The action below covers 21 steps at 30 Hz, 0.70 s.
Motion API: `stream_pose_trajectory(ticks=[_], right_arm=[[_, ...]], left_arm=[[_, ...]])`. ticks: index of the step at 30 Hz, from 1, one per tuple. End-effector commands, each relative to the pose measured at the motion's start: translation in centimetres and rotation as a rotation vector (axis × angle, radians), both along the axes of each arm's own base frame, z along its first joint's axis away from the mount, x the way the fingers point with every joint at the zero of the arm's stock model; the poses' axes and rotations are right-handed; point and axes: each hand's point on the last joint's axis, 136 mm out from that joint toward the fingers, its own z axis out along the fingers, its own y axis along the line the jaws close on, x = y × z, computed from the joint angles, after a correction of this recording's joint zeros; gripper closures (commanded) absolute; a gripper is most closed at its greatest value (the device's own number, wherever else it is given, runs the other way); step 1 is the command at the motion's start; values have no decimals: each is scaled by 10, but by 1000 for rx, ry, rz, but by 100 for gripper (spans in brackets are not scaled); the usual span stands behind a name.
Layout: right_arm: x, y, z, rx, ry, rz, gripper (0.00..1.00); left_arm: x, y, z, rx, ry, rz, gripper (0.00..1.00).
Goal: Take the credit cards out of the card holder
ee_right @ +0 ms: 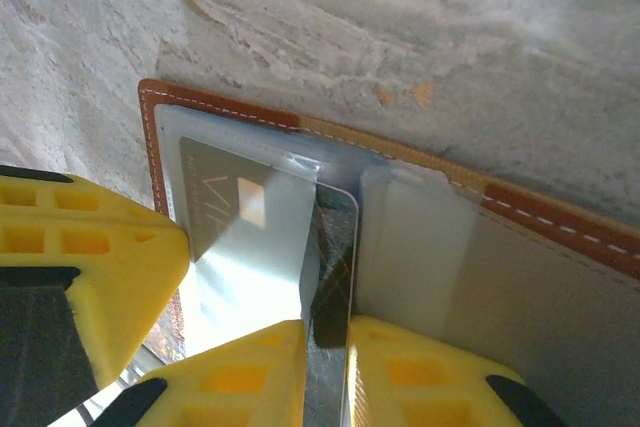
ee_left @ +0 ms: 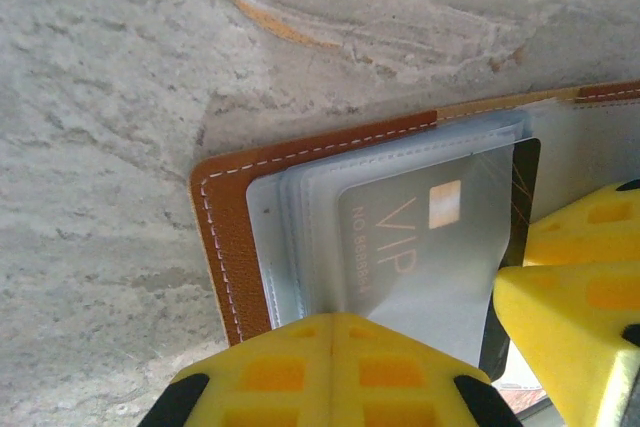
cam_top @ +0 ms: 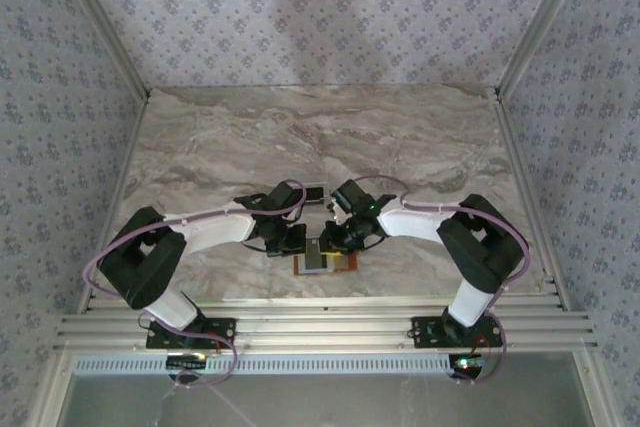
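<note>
The flat orange-brown leather card holder with white stitching (ee_left: pixel 225 247) lies open on the grey-beige marbled tabletop (cam_top: pixel 300 137). It is low in the middle of the top view, under the two arms' wrists, which meet right over it. Its clear plastic sleeves face up. In the left wrist view the holder takes up the lower right of the frame. A grey plastic card printed "VIP" with a small gold chip (ee_left: pixel 410 247) sits inside the top clear sleeve, centre-right. Its dark end sticks out of the sleeve, in the lower middle of the right wrist view, raised toward that camera.

The left pincer (ee_left: pixel 332 332), with yellow fingers, is fully closed. Its two fingers are pressed together with only a seam between them, and it has hold of the holder's near edge. Its tips sit against the clear sleeves at the bottom of the left wrist view, near the holder's stitched left edge. The right pincer (ee_right: pixel 327 347) is closed almost all the way, with one yellow finger on each side of the card's dark end, closing on it. The two pincers are just beside each other, and the left one's fingers show at the left edge of the right wrist view.
</note>
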Motion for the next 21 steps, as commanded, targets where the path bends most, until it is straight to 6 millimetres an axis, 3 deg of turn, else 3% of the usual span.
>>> stream_pose_trajectory(ticks=[1,10,18,21], right_arm=[[-3,7,10,59,1,15,84],[0,-4,13,55,-15,-14,94],[4,-30,13,23,-20,-61,96],[4,-30,17,36,-21,-59,96]], left_arm=[[-15,29,-30,153,58,-1,100],[-15,28,-29,152,58,-2,100],[-16,30,-28,159,60,-4,100],[-15,29,-27,155,58,-4,100]])
